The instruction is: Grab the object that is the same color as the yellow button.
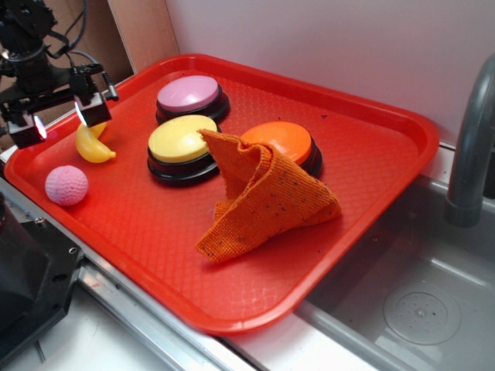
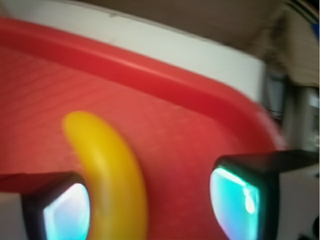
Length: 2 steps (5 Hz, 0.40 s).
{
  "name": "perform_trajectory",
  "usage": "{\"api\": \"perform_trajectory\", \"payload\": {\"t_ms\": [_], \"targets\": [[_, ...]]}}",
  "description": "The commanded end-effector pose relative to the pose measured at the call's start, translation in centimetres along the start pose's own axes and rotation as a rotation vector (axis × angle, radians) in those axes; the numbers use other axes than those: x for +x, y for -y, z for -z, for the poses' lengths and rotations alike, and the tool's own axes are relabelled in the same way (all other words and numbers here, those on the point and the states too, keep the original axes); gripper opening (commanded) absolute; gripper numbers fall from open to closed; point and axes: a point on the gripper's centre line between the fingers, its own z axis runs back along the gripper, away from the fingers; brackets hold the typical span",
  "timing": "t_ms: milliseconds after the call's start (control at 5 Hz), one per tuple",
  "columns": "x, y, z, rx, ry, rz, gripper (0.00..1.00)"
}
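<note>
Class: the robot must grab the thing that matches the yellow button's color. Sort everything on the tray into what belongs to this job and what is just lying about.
Belongs to the job:
toy banana
yellow button
end effector, open, at the banana

Just lying about:
pink button
orange button
orange cloth
pink crocheted ball

You have one red tray point(image 1: 371, 131), and everything countable sits on it. There are three round push buttons on black bases: one yellow button point(image 1: 182, 139) near the tray's middle, one pink-topped button point(image 1: 189, 94) behind it toward the tray's far rim, and one orange-topped button point(image 1: 282, 139) beside it. You also have one yellow toy banana point(image 1: 93, 145), one pink crocheted ball point(image 1: 66, 185) and one orange cloth point(image 1: 263, 197).
</note>
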Motion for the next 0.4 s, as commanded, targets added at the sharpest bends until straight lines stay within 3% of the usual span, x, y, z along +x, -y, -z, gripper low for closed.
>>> {"api": "perform_trajectory", "payload": {"t_ms": [0,200], "targets": [[-0.14,0.60,0.80,-0.102,0.018,0.044,1.00],[-0.22,0.36,1.48,-0.087,0.011,0.028,1.00]]}}
